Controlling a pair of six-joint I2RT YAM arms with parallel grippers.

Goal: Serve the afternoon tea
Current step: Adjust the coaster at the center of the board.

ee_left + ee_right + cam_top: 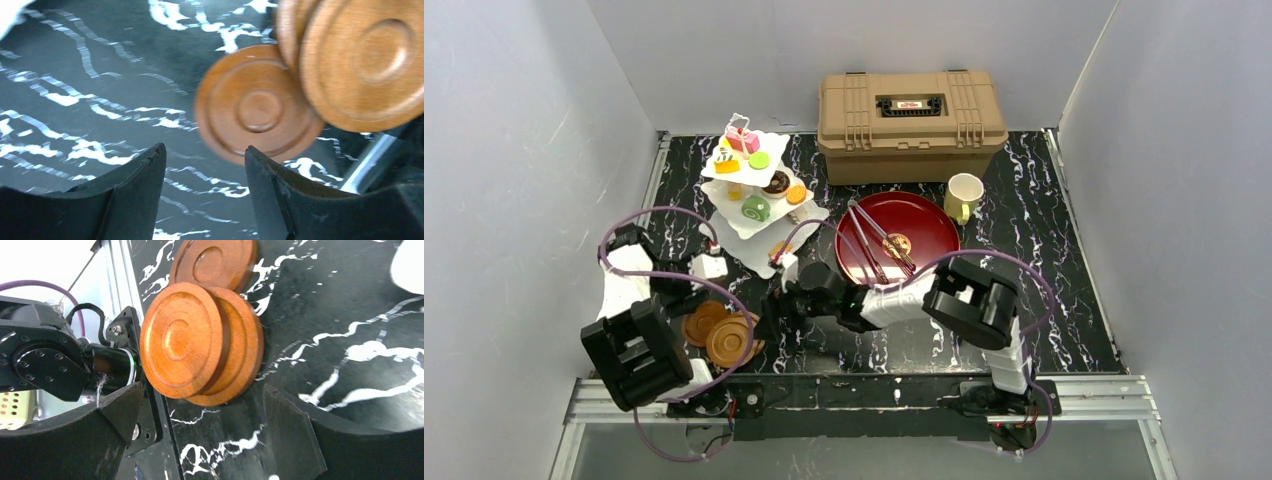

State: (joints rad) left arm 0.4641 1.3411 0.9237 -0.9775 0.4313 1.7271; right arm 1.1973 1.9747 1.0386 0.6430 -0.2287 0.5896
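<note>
Brown round coasters (720, 332) lie at the near left of the table. One lies flat (257, 107) beside a leaning stack (365, 65). My left gripper (686, 303) (205, 155) hovers just short of the flat coaster, open, with only the tabletop between its fingers. My right gripper (770, 325) (200, 395) reaches in from the right. It is open wide, and the tilted coaster stack (200, 340) sits just beyond its fingertips. The white three-tier stand (754, 180) at the back left holds colourful pastries. A cream-yellow mug (964, 195) stands at the back right.
A dark red round tray (924, 225) with tongs on it lies mid-table, behind my right arm. A tan plastic case (911, 110) stands along the back wall. The table's metal front rail (117, 285) runs close to the coasters.
</note>
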